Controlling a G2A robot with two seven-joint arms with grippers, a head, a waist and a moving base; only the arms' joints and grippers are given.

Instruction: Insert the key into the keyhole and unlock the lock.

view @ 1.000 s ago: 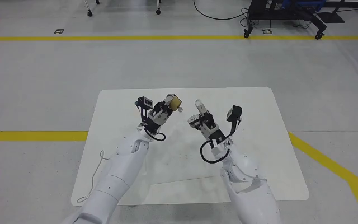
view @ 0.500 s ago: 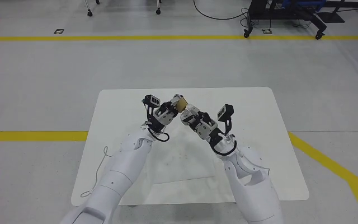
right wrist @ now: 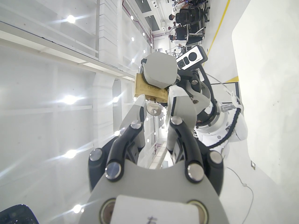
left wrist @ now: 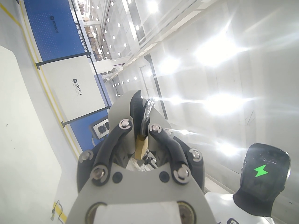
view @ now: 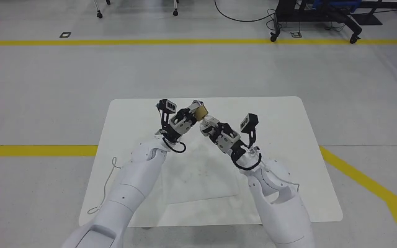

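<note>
A brass padlock [view: 200,112] is held up above the white table [view: 285,186] with my left gripper [view: 195,113] shut on its shackle. The left wrist view has the padlock [left wrist: 140,147] pinched between the fingers, and a silver metal part sticks out past the tips. In the right wrist view a silver key [right wrist: 153,108] sits in the keyhole on the padlock's [right wrist: 147,89] underside. My right gripper [right wrist: 154,104] is closing, and the key's head lies between its fingers [right wrist: 181,103], close to one pad. From above, the right gripper [view: 205,126] meets the padlock from the right.
Both arms meet over the far middle of the table. A thin cable [view: 111,180] lies on the table near its left edge. Yellow floor lines [view: 43,150] run past the table, and wheeled equipment [view: 322,12] stands far behind.
My right arm moved a little left up to the padlock, bringing its fingers around the key. The left arm shifted the padlock only slightly.
</note>
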